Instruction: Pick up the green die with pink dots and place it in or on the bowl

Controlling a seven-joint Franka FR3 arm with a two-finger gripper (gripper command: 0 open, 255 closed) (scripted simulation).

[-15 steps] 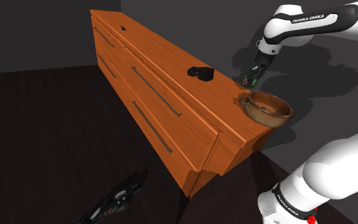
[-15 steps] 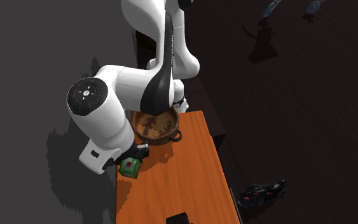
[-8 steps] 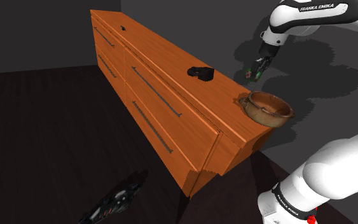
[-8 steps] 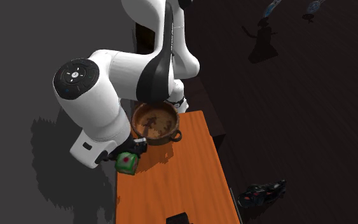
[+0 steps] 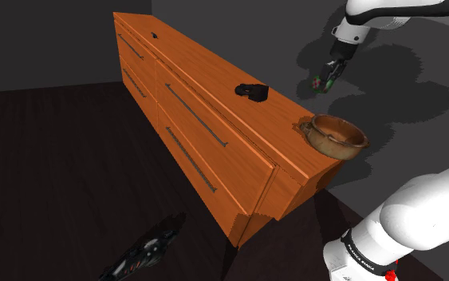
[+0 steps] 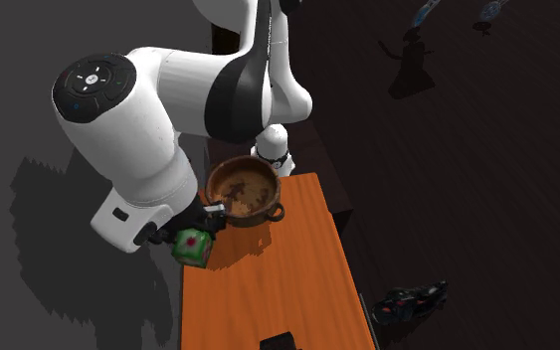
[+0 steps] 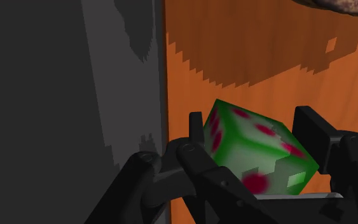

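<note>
Two gripper fingers clasp the green die above the dresser; arm lettering reads FRANKA EMIKA.

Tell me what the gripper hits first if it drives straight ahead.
Likely the orange dresser top, close to its edge by the grey wall: the wrist view shows it beyond the gripper and the held die. The bowl lies off to the side.

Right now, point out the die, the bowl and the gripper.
die (image 7: 260,153): wrist view, middle of its visible faces.
bowl (image 5: 330,145): shoulder view, outer wall.
gripper (image 7: 250,130): wrist view, midway between the fingertips clasping the die.
</note>
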